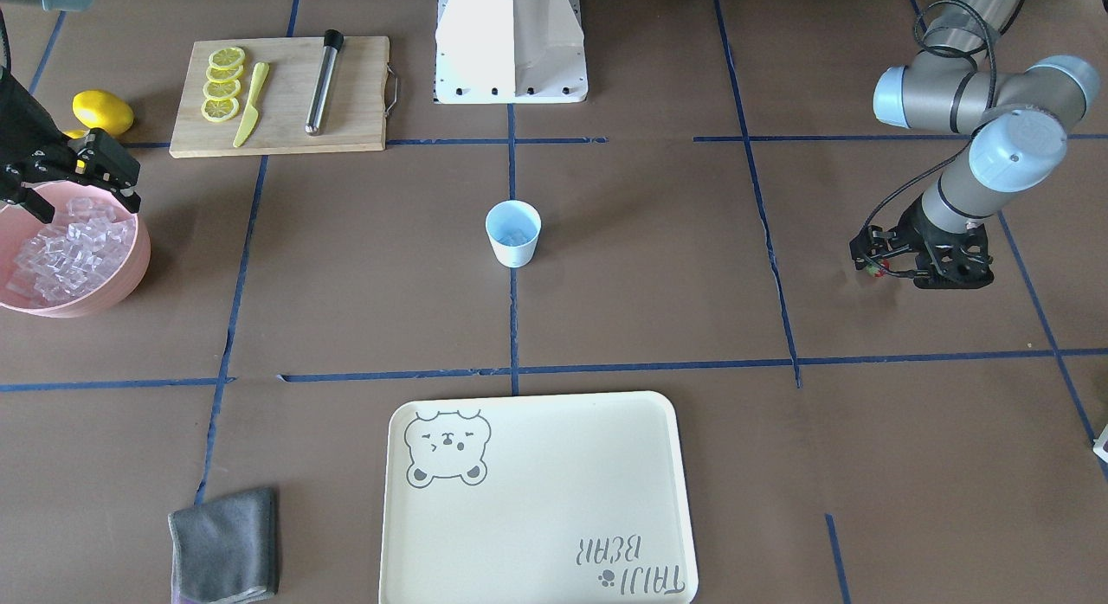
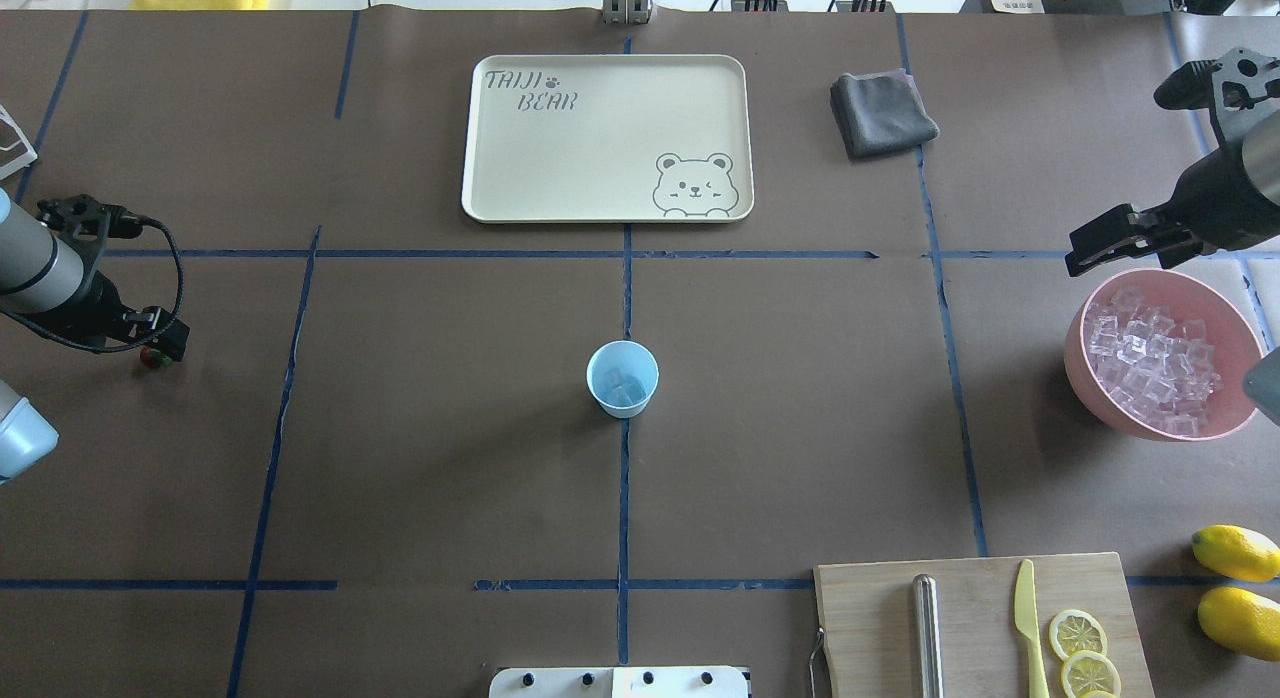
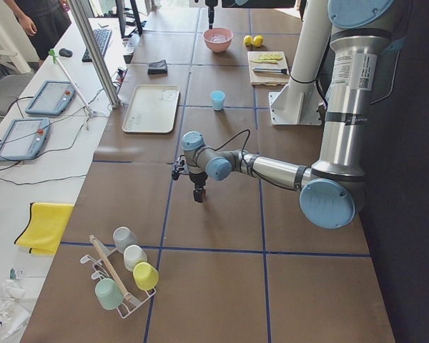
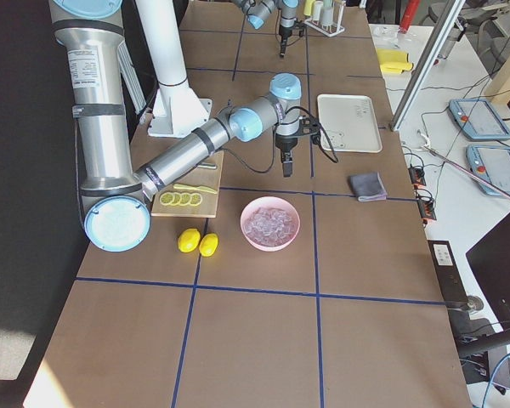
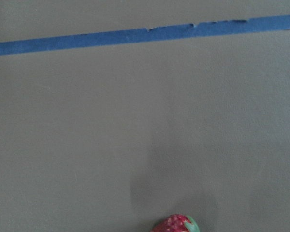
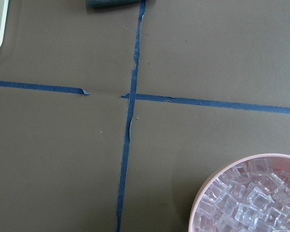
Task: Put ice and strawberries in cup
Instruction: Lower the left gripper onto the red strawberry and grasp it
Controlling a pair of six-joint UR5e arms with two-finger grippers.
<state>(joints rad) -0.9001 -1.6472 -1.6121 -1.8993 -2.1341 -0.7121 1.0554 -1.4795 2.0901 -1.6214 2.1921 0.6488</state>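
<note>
The light blue cup stands at the table's centre with some ice in it. A pink bowl holds many ice cubes; its rim also shows in the right wrist view. My right gripper hangs open and empty over the bowl's edge. My left gripper is far from the cup, just above the table, shut on the small red strawberry.
A wooden board carries lemon slices, a yellow knife and a metal rod. Two lemons lie beside it. A cream tray and a grey cloth lie on the far side. The robot base stands behind the cup.
</note>
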